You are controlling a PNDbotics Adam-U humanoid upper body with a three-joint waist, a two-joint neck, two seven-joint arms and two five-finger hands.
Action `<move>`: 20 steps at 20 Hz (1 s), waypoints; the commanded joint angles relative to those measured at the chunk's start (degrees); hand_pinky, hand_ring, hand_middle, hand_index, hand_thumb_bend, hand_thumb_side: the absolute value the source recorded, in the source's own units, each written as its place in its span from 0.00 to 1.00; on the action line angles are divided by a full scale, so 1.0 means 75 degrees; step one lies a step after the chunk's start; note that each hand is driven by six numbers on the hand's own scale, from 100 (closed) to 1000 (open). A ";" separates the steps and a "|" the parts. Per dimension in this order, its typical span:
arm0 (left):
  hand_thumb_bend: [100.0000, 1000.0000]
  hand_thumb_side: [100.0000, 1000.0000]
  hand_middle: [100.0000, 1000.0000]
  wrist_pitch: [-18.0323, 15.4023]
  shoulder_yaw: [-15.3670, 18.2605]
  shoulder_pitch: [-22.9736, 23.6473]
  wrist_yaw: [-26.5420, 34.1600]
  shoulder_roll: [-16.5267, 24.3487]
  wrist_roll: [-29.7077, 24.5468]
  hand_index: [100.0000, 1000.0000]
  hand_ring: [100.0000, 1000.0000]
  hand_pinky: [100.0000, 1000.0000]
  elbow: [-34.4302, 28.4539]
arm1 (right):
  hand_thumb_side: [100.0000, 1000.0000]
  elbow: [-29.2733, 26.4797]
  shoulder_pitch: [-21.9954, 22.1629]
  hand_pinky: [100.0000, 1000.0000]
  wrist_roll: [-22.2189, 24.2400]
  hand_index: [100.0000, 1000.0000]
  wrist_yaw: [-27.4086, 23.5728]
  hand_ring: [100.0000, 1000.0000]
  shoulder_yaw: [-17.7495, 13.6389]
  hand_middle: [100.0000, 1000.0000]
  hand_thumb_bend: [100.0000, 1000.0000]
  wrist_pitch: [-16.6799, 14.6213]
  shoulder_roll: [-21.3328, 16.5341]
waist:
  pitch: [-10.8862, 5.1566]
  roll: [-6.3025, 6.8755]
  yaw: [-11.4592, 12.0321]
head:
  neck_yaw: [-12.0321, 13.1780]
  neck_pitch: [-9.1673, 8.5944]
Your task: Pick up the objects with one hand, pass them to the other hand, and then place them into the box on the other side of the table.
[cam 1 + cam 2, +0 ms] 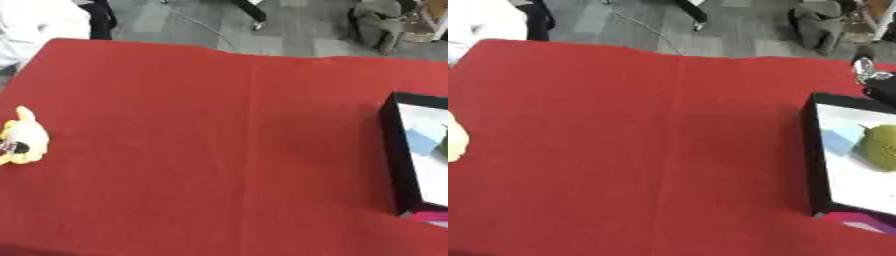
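A yellow soft toy (24,138) lies on the red tablecloth (219,140) at the far left edge. A black box (815,155) with a white floor stands at the right edge. Inside it rests a round green bumpy object (880,146) beside a pale blue patch (839,137). Above the box's far corner, a black and silver part of my right hand (874,80) shows at the right edge of the right eye view; the rest of it is cut off. The tip of my left hand shows at the toy, at the left edge of the left eye view.
A pink thing (857,220) lies against the box's near wall. The cloth has a fold line (252,125) running down its middle. Beyond the far table edge are grey floor, a cable and chair legs (254,17).
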 commanded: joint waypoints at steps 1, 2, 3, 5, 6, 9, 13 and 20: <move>0.49 0.34 0.78 0.0343 -0.0045 -0.0210 -0.0029 0.0040 -0.0401 0.86 0.86 0.90 0.0164 | 0.43 -0.0078 -0.0066 0.99 -0.0044 0.97 -0.0055 1.00 -0.0081 0.90 0.00 -0.0002 -0.0152 | -0.0110 0.0030 -0.0010 | 0.0042 -0.0005; 0.40 0.34 0.75 0.0315 -0.0060 -0.0234 0.0044 -0.0009 -0.0377 0.84 0.84 0.89 0.0172 | 0.43 -0.0080 -0.0057 0.99 -0.0046 0.97 -0.0059 1.00 -0.0081 0.90 0.00 -0.0002 -0.0153 | -0.0109 0.0032 -0.0015 | 0.0042 -0.0007; 0.33 0.34 0.74 0.0302 -0.0073 -0.0250 0.0132 -0.0041 -0.0353 0.83 0.82 0.89 0.0171 | 0.43 -0.0080 -0.0049 0.99 -0.0048 0.97 -0.0063 1.00 -0.0081 0.90 0.00 -0.0001 -0.0154 | -0.0109 0.0036 -0.0017 | 0.0041 -0.0006; 0.12 0.31 0.70 0.0308 -0.0082 -0.0272 0.0338 -0.0081 -0.0293 0.78 0.78 0.87 0.0121 | 0.44 -0.0073 -0.0025 0.99 -0.0046 0.97 -0.0066 1.00 -0.0078 0.90 0.00 0.0006 -0.0155 | -0.0108 0.0047 -0.0019 | 0.0034 0.0001; 0.10 0.32 0.69 0.0314 -0.0068 -0.0280 0.0461 -0.0096 -0.0273 0.78 0.78 0.86 0.0066 | 0.44 -0.0070 -0.0013 0.99 -0.0042 0.97 -0.0067 1.00 -0.0076 0.90 0.00 0.0009 -0.0155 | -0.0109 0.0053 -0.0018 | 0.0028 0.0002; 0.00 0.26 0.65 0.0344 -0.0019 -0.0285 0.0853 -0.0084 -0.0130 0.72 0.73 0.84 -0.0178 | 0.44 -0.0060 0.0019 0.99 -0.0030 0.97 -0.0069 1.00 -0.0071 0.90 0.00 0.0019 -0.0153 | -0.0114 0.0070 -0.0020 | -0.0001 0.0000; 0.00 0.20 0.53 0.0594 0.0042 -0.0264 0.1202 0.0016 0.0308 0.61 0.62 0.76 -0.0569 | 0.44 -0.0051 0.0037 0.99 -0.0007 0.97 -0.0069 1.00 -0.0052 0.90 0.00 0.0023 -0.0161 | -0.0124 0.0083 -0.0026 | -0.0023 -0.0006; 0.00 0.21 0.41 0.0803 0.0103 -0.0059 0.1595 0.0308 0.1207 0.45 0.53 0.69 -0.1904 | 0.43 -0.0103 0.0026 0.99 -0.0024 0.97 -0.0084 1.00 -0.0069 0.90 0.00 -0.0013 -0.0195 | -0.0124 0.0085 -0.0018 | -0.0092 -0.0035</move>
